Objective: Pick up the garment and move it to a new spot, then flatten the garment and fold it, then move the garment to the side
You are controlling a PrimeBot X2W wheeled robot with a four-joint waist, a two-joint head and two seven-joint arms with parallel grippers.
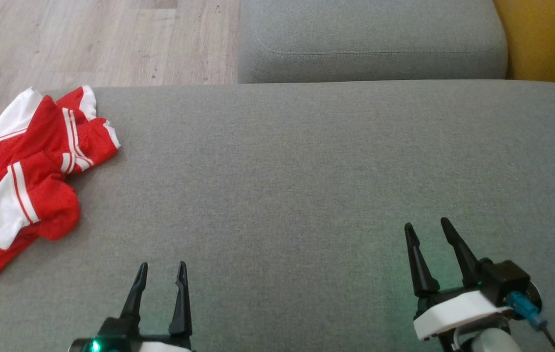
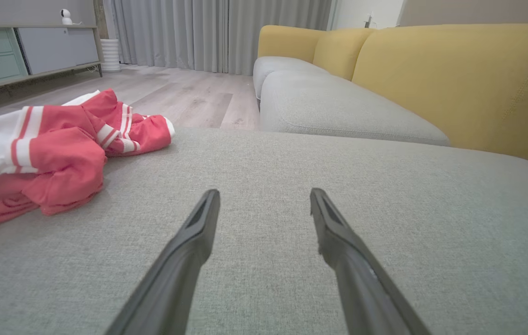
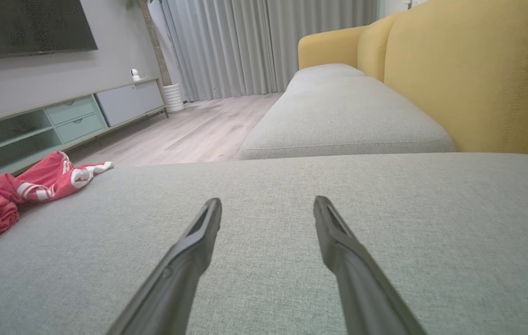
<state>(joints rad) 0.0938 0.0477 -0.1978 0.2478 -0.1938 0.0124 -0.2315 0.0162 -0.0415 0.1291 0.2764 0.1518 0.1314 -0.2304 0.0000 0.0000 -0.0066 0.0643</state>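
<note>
Left gripper (image 1: 163,264) and right gripper (image 1: 427,222): fingers wide apart, empty. The garment (image 1: 23,161) bunches at the sofa seat's (image 1: 306,171) left edge, perhaps overhanging; a nudge could slide it off.

You've got a red garment (image 1: 23,166) with white panels and thin stripes, a plain grey sofa cushion (image 1: 306,171), and a mustard-yellow backrest (image 2: 454,79).

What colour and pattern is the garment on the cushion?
Red garment with white panels and thin stripes; clearest in the head view.
</note>
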